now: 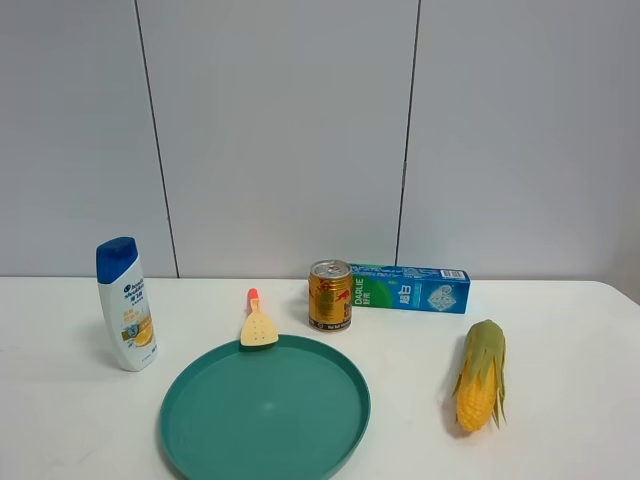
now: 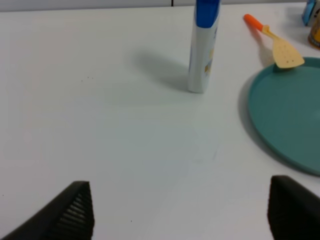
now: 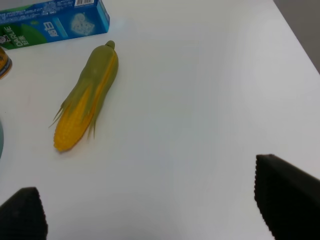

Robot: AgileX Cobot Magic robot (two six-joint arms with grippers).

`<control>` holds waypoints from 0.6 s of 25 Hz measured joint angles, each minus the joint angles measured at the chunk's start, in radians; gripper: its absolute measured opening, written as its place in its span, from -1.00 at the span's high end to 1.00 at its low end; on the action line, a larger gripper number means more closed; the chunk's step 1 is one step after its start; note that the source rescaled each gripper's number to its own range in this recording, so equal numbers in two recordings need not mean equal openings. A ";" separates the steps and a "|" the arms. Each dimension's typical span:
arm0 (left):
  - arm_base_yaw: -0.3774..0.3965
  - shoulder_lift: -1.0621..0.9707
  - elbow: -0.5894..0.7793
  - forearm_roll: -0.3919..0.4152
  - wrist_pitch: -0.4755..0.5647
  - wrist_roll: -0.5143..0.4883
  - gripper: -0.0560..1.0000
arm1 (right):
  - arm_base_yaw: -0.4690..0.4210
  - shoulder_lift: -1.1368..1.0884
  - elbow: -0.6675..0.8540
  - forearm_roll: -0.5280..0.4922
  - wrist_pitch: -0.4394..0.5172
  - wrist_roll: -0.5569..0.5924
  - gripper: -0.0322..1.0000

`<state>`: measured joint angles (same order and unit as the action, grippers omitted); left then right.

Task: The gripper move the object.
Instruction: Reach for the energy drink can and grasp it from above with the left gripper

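The small gold can (image 1: pixel 330 296) with red markings and a silver top stands upright on the white table, just behind the green plate's far rim and touching the toothpaste box's left end. A sliver of it shows in the left wrist view (image 2: pixel 316 35) and in the right wrist view (image 3: pixel 2 62). Neither arm shows in the exterior view. My left gripper (image 2: pixel 180 215) is open and empty over bare table, near the shampoo bottle. My right gripper (image 3: pixel 150 210) is open and empty over bare table, near the corn.
A white, blue-capped shampoo bottle (image 1: pixel 125 304) stands at the left. A green plate (image 1: pixel 200 440) lies at the front centre, with a yellow spatula (image 1: pixel 258 325) on its far rim. A blue-green toothpaste box (image 1: pixel 412 288) lies behind. A corn cob (image 1: pixel 482 373) lies at the right.
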<state>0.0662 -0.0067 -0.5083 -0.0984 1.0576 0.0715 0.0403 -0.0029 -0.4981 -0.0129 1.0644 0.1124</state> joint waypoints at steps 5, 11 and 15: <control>0.000 0.000 0.000 0.000 0.000 0.000 0.61 | 0.000 0.000 0.000 0.000 0.000 0.000 -1.00; 0.000 0.000 0.000 0.000 0.000 0.000 0.61 | 0.000 0.000 0.000 0.000 0.000 0.000 -1.00; 0.000 0.000 0.000 0.000 0.000 0.000 0.61 | 0.000 0.000 0.000 0.000 0.000 0.000 -1.00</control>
<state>0.0662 -0.0067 -0.5083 -0.0984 1.0576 0.0715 0.0403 -0.0029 -0.4981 -0.0129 1.0644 0.1124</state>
